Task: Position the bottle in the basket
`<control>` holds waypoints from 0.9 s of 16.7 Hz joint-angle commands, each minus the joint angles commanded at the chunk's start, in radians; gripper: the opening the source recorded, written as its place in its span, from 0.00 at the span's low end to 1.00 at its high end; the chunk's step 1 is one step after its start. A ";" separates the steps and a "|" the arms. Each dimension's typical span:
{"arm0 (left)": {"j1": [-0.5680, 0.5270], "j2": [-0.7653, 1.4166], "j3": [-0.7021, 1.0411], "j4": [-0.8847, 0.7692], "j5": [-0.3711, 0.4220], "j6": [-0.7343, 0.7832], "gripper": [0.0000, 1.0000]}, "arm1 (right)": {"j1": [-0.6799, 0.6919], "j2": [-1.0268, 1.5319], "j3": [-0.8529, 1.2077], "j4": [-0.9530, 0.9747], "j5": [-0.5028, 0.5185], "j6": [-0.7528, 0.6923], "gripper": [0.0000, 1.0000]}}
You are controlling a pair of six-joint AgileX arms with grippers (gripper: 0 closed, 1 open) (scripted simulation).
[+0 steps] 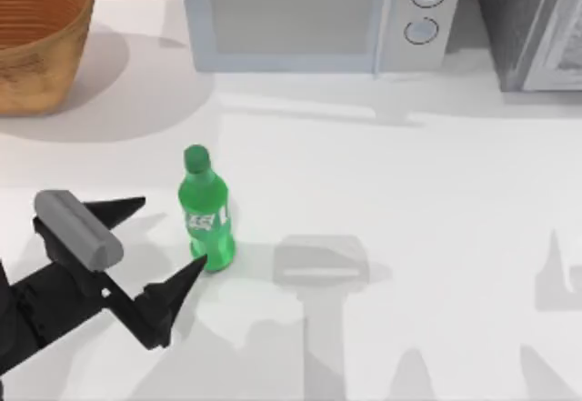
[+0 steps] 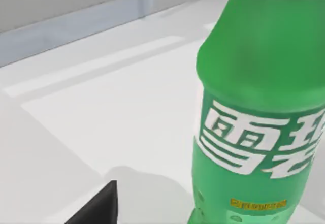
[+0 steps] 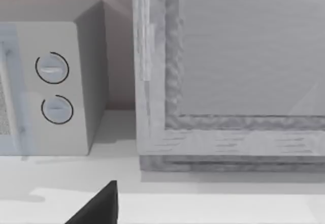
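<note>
From the top view I judge the task barely begun: the bottle [image 1: 206,215] stands upright on the white counter [image 1: 409,201], left of centre, and nothing has lifted it yet. The basket [image 1: 36,42] sits at the far left corner of the counter, well apart from the bottle, so the whole carry is left to do

My left gripper [image 1: 162,248] is low at the counter's near left, just beside the bottle, with its jaws spread wide. One dark fingertip [image 1: 132,205] points toward the bottle's middle from the left, the other reaches close to its base, though I cannot tell whether it touches. The bottle is not between the jaws yet. In the left wrist view the bottle [image 2: 256,107] looms close with its white-lettered label facing the camera, which fits an approach nearly finished

What remains, as I read it: slide the jaws around the body, close on it, lift, travel to the far left and release it inside the basket

My right arm is parked off to the right, its wrist camera facing the large grey framed box; I cannot tell how its jaws stand
</note>
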 joint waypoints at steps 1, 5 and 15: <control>-0.001 0.007 0.000 0.006 0.003 0.001 1.00 | 0.000 0.000 0.000 0.000 0.000 0.000 1.00; 0.004 0.005 -0.004 0.003 0.001 0.000 1.00 | 0.000 0.000 0.000 0.000 0.000 0.000 1.00; -0.164 0.208 0.221 0.011 -0.152 -0.045 1.00 | 0.000 0.000 0.000 0.000 0.000 0.000 1.00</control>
